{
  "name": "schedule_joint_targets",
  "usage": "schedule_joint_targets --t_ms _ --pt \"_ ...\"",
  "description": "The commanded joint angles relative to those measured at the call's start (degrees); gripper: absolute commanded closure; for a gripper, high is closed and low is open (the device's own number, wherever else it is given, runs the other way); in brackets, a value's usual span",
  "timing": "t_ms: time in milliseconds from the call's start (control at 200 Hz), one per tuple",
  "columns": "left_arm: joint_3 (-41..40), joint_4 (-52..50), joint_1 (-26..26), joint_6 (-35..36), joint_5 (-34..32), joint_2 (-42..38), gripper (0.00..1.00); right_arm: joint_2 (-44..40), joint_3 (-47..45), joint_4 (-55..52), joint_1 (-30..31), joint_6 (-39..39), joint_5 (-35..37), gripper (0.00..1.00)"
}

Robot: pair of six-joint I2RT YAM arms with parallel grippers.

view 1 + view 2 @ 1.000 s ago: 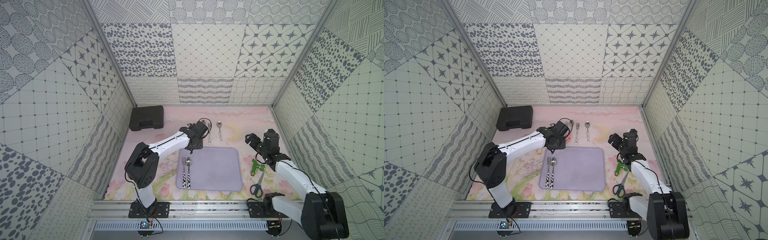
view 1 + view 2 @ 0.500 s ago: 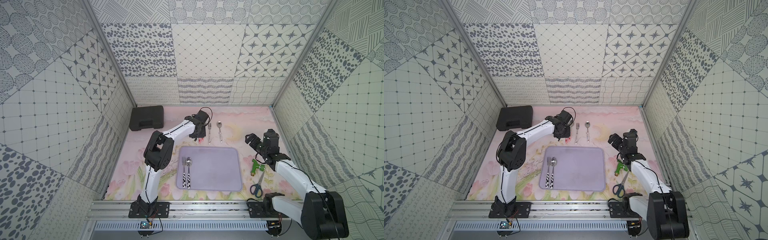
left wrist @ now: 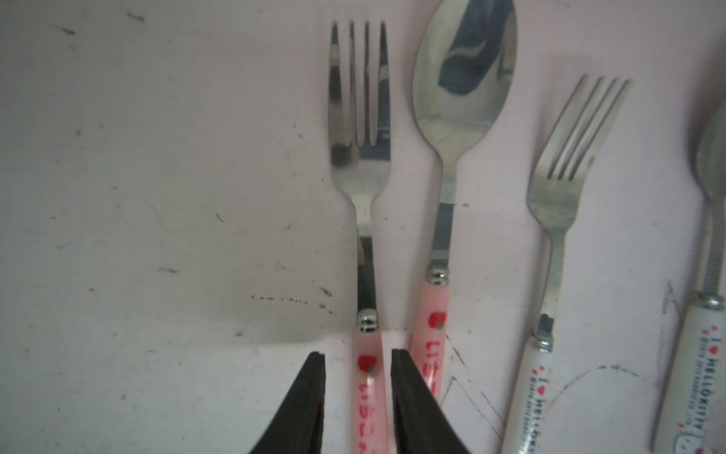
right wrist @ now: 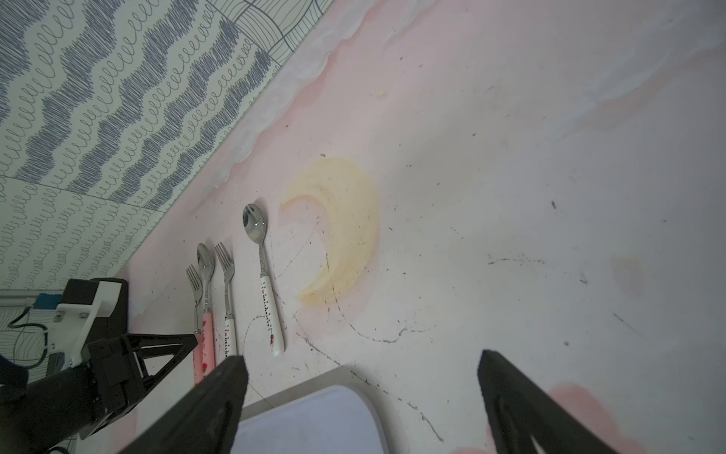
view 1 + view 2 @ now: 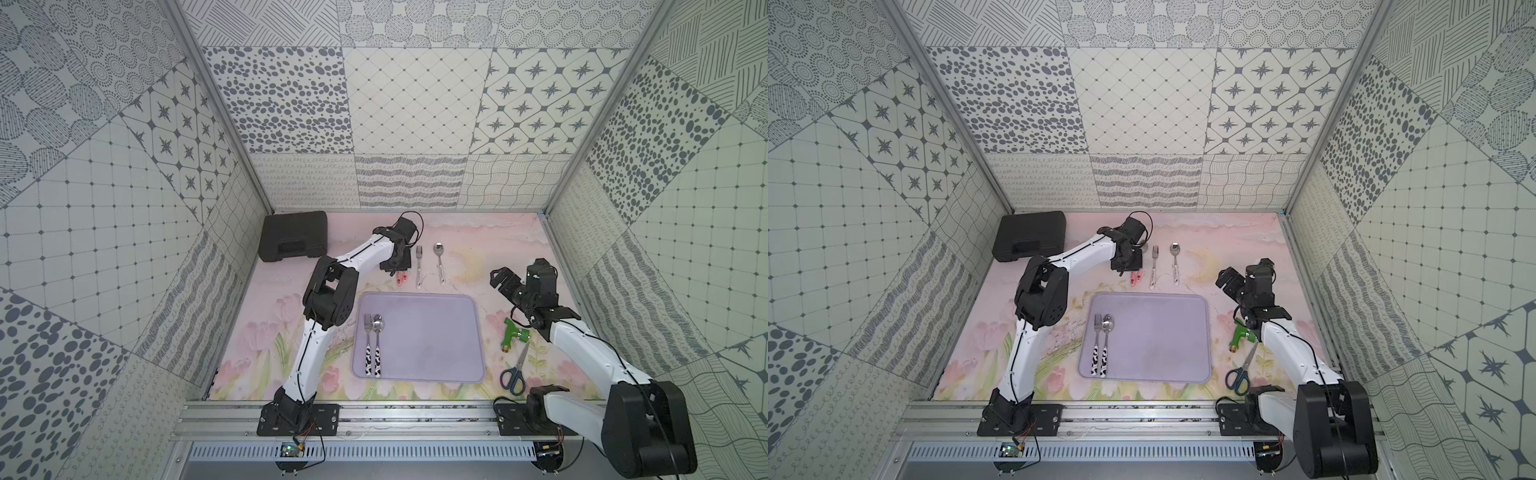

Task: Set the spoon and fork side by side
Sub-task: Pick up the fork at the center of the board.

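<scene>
A pink-handled fork (image 3: 359, 157) and a pink-handled spoon (image 3: 463, 78) lie side by side on the mat near the back wall, heads toward the wall. My left gripper (image 3: 356, 353) is open and straddles the fork's handle, with a small gap on each side. One finger (image 3: 408, 393) sits between the two pink handles. In both top views the left gripper (image 5: 398, 266) covers this pair, and only the handle ends (image 5: 1136, 277) stick out. My right gripper (image 4: 361, 357) is wide open and empty, and hovers right of the tray (image 5: 500, 279).
A white-handled fork (image 5: 419, 266) and spoon (image 5: 439, 262) lie just right of the pink pair. On the lilac tray (image 5: 436, 340) lie a cow-patterned fork (image 5: 368, 336) and spoon (image 5: 377, 332). There is a black case (image 5: 293, 235) at the back left. A green tool (image 5: 513, 332) and scissors (image 5: 515, 370) lie at the right.
The left arm's elbow has swung right and toward the back. Its gripper moved back from near the tray's back edge to over the pink pair and its jaws have drawn closer. The right arm has not moved.
</scene>
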Motion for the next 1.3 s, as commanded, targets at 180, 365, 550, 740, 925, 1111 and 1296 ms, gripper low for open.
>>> schedule_joint_targets --t_ms 180,365,550,740,925,1111,1296 --pt "2.24 -3.99 0.67 1.32 0.61 2.76 0.73 -0.11 0.58 1.55 0.21 0.48 -0.11 0.03" --pt "2.03 -4.50 0.67 1.17 0.61 3.05 0.80 -0.11 0.59 1.55 0.21 0.48 -0.20 0.03" --pt "2.45 -5.58 0.67 1.26 0.78 2.78 0.94 -0.03 0.58 1.64 0.21 0.51 -0.14 0.03" --pt "2.60 -6.38 0.63 1.23 0.85 2.02 1.00 0.03 0.67 1.64 0.21 0.65 -0.47 0.03" --pt "1.44 -5.90 0.50 0.88 1.27 -0.30 1.00 -0.30 0.58 1.64 0.21 0.74 -0.63 0.03" --pt "-0.77 -5.21 -0.19 0.29 0.83 -3.35 1.00 -0.79 0.58 1.46 0.21 0.72 -0.55 0.03" --pt "-2.95 -5.35 -1.49 -0.69 -0.40 -6.29 1.00 -1.25 0.49 1.38 0.21 0.78 -0.55 0.03"
